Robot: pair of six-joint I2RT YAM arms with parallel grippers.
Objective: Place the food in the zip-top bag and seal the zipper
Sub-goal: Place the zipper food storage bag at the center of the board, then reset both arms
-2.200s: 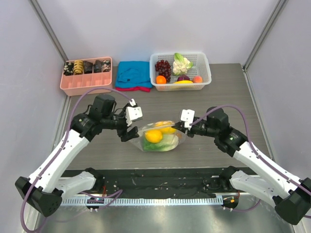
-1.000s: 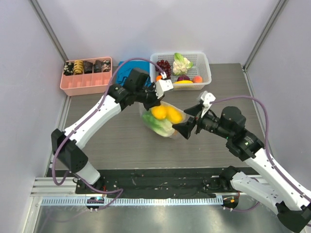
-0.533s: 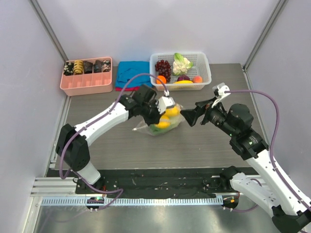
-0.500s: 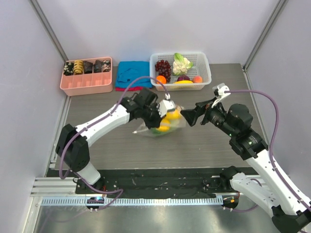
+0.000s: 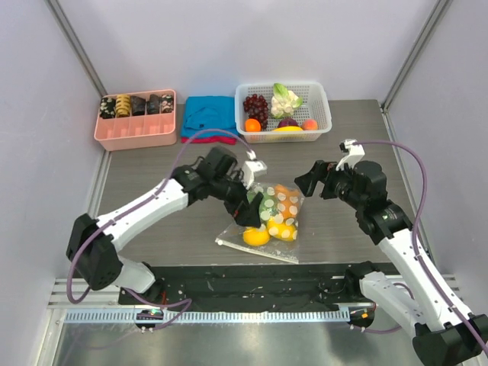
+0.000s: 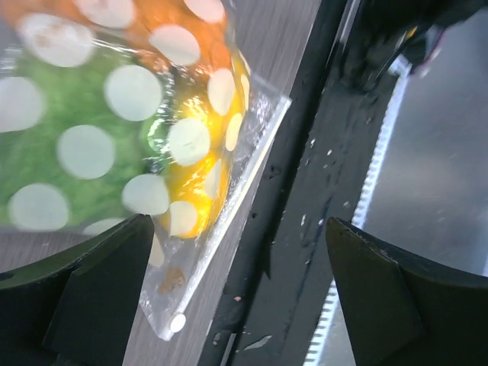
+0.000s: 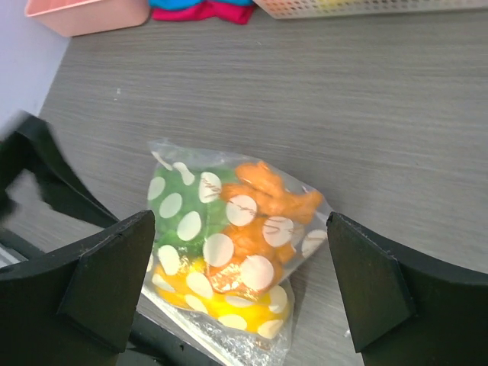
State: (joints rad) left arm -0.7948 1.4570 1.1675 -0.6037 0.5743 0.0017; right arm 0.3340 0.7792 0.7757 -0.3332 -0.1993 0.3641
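The zip-top bag [image 5: 271, 221] lies flat on the table near its front edge, and the food shows through it: an orange knobbly piece [image 7: 268, 200], green lettuce [image 7: 180, 207] and a yellow fruit [image 7: 229, 303]. The zipper [image 5: 255, 250] runs along the bag's near edge. My left gripper [image 5: 250, 212] hangs open at the bag's left side and holds nothing. In the left wrist view the bag [image 6: 114, 114] sits up left, beside the left finger. My right gripper [image 5: 309, 181] stands open to the right of the bag, apart from it, looking down on the bag [image 7: 229, 252].
A white lattice basket [image 5: 320, 114] with other toy produce stands at the back. A blue cloth [image 5: 207, 117] lies left of it. A pink tray [image 5: 137, 133] of dark snack pieces is at the back left. A black strip [image 5: 252, 278] borders the table's front edge.
The left gripper brought the filled bag down toward the table's front, opened and let it go; the bag now lies flat. The right gripper opened and drew back to the right.
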